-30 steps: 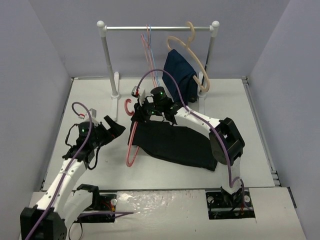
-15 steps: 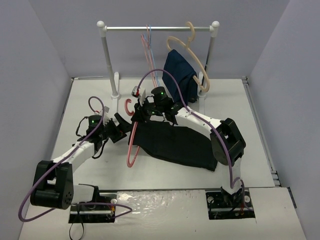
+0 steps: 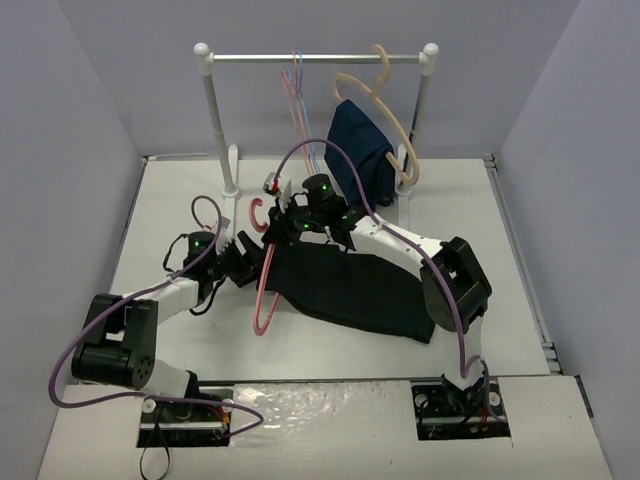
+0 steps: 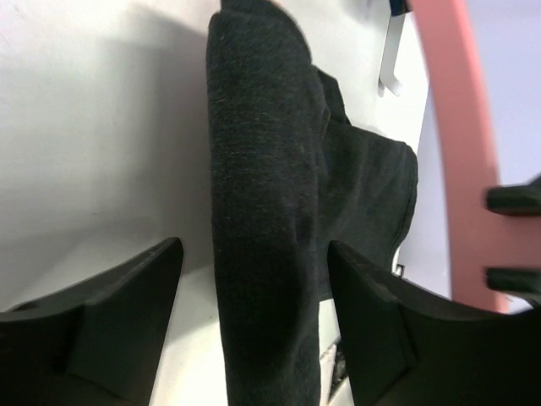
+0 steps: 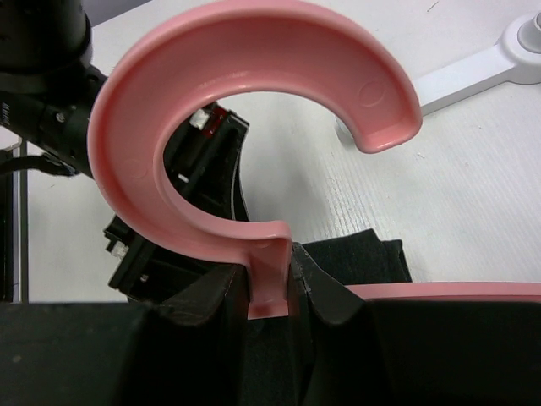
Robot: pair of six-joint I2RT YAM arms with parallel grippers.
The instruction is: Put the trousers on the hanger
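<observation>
L jaws closer now, astride trousers (image 4: 266, 211) edge

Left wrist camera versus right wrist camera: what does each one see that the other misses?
Only the left wrist view shows how the left gripper stands: jaws open on either side of a thick fold of the trousers. Only the right wrist view shows the right gripper shut on the neck of the hanger, just below its curved hook, and the rail's white foot. Both views show the pink hanger, some of the black trousers and the white table.
</observation>
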